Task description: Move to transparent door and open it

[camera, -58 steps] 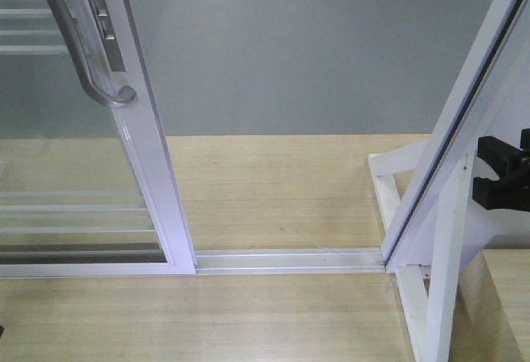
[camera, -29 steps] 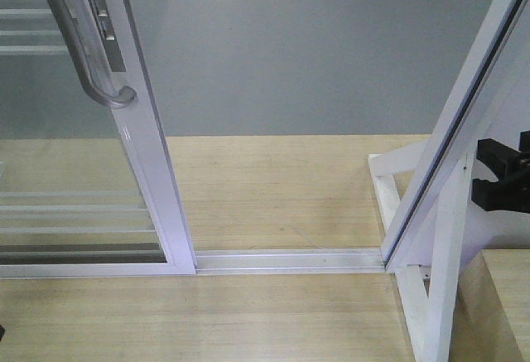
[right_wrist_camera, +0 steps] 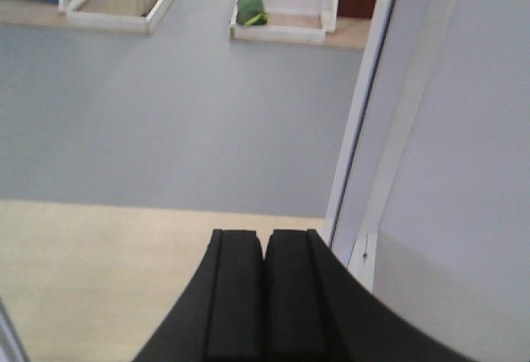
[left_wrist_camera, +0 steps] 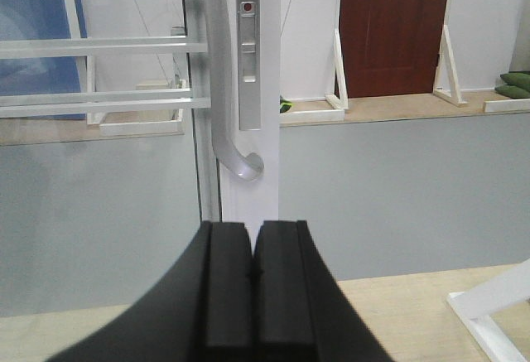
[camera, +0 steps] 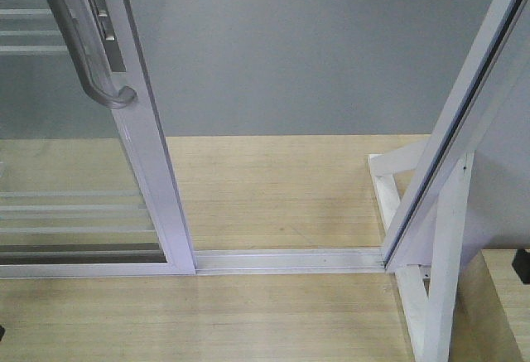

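Transparent door (camera: 74,171) at left, already slid clear of the jamb (camera: 464,130): wide gap over the floor track (camera: 290,259), so opening looks largely done. Clear glass, white metal frame, thin horizontal bars. Curved grey pull handle (left_wrist_camera: 222,89), smooth, untouched. Left gripper (left_wrist_camera: 252,296) and right gripper (right_wrist_camera: 265,304) fingers pressed together, grasping nothing.

White-framed transparent door (camera: 145,155), grey handle (camera: 83,55), black left claw (left_wrist_camera: 251,296).
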Controlling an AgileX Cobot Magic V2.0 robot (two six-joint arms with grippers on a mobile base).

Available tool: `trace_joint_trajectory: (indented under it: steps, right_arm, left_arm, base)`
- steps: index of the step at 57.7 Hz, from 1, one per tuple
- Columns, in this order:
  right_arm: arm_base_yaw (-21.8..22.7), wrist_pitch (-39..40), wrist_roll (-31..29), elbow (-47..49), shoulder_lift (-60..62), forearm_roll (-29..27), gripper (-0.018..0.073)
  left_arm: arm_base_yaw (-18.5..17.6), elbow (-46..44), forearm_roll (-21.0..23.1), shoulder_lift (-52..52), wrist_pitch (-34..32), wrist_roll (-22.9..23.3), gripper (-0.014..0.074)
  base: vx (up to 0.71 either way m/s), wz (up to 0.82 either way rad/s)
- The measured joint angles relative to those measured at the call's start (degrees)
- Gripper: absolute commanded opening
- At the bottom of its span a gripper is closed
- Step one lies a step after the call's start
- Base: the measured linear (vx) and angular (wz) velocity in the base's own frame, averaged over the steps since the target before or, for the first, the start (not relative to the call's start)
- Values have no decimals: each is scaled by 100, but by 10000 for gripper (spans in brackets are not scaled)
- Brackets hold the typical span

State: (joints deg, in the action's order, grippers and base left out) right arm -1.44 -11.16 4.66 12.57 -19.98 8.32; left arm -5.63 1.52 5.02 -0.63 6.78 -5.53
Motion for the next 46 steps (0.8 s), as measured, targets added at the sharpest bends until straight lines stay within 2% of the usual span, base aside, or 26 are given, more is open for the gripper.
trace_joint_trajectory:
  steps: [9, 20, 34, 46]
  right_arm:
    - [273, 94, 0, -620, 1120, 0, -10]
    - [323, 160, -44, -1237, 1933, -119, -8]
    - [328, 529, -964, -1429, 2051, -587, -6]
    - [430, 611, -1148, -1429, 2051, -634, -5]
  left_arm:
    - [0, 0, 0, 0, 0, 0, -6]
    - [0, 0, 0, 0, 0, 0, -6]
    - [0, 0, 0, 0, 6, 0, -6]
    - [0, 0, 0, 0, 6, 0, -6]
  base:
    - [0, 0]
    - [0, 0]
    - [0, 0]
    - [0, 0]
